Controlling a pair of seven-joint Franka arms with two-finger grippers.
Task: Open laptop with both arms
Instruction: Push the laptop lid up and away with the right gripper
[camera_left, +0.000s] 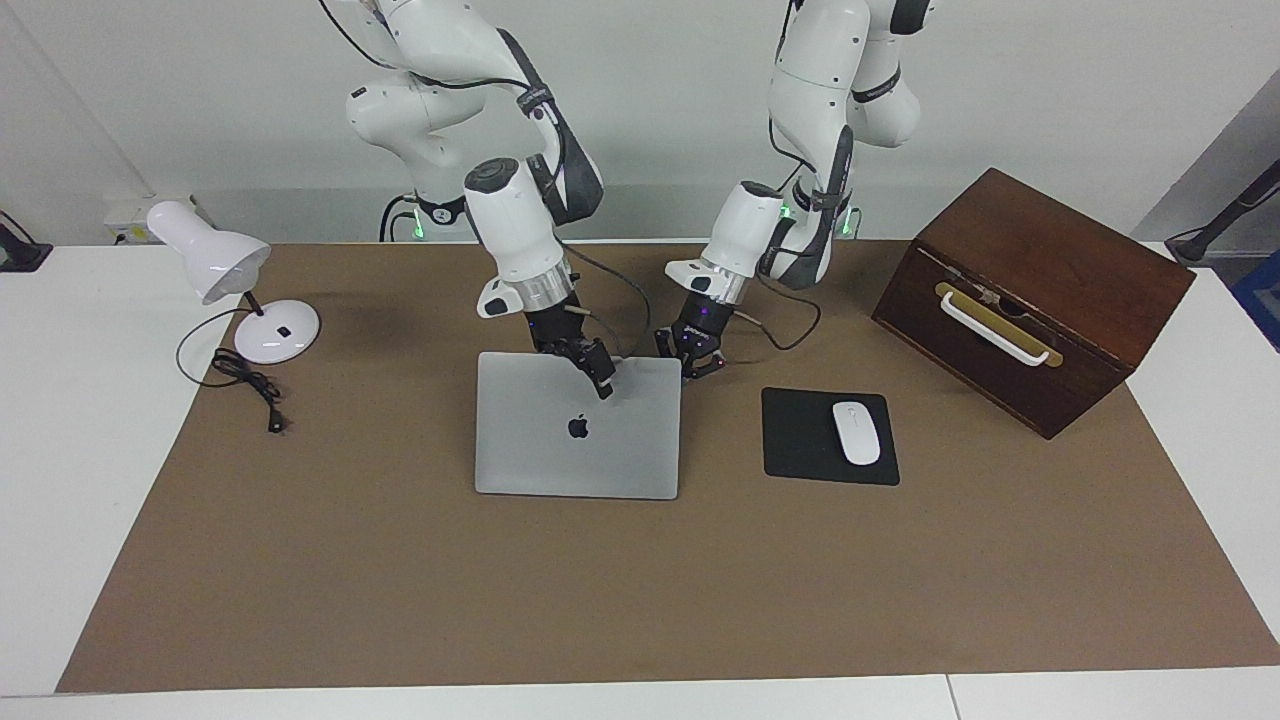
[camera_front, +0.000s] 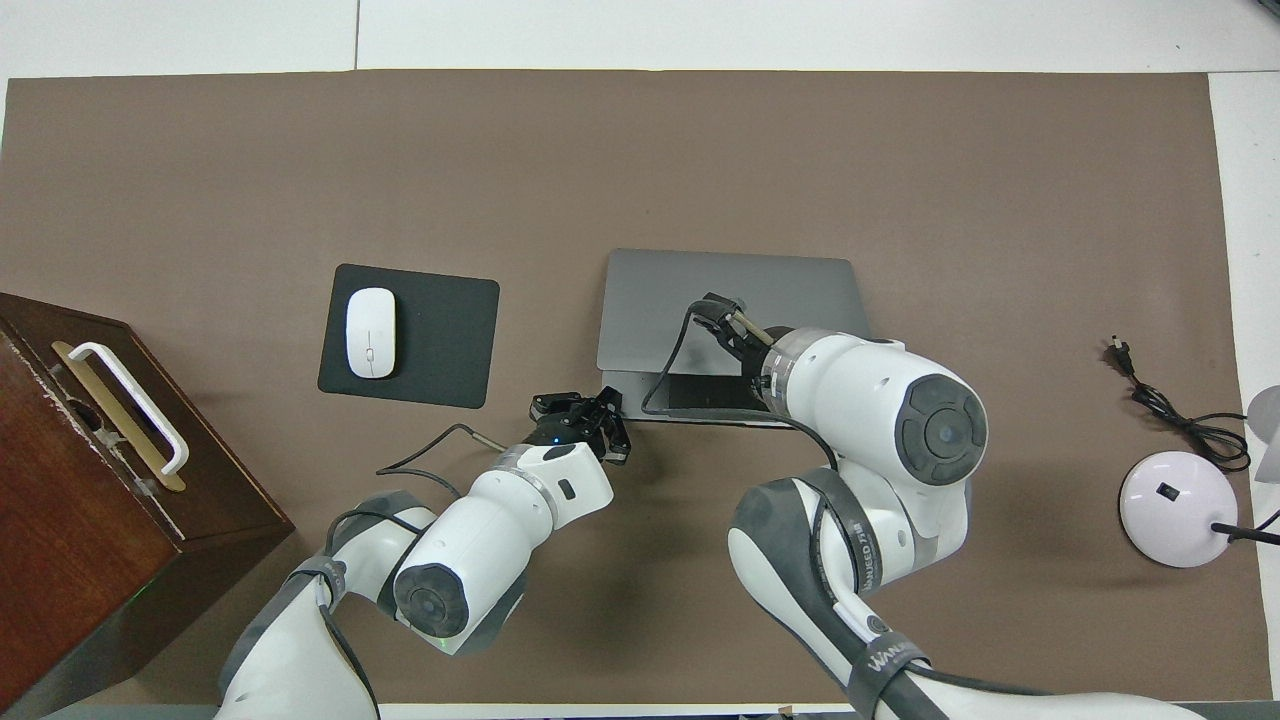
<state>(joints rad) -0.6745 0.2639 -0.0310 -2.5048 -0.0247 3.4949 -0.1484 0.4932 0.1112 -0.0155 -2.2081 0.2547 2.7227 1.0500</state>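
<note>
The laptop (camera_left: 578, 425), part-raised by the right claw (camera_left: 603, 381) open at its lid, lies beside the mouse pad (camera_left: 829, 437); left claw (camera_left: 692, 362) released.

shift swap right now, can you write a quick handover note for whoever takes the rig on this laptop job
Left gripper: down at the corner of the laptop nearest the robots, toward the left arm's end.
Right gripper: on the lid near the edge closest to the robots, just above the logo.
Laptop: mid-mat, beside the mouse pad. In the overhead view the lid is lifted a crack at the robots' edge, showing a strip of base.
Done: both arms placed, opening begun.
Left: raise the lid fully while the base is held.
</note>
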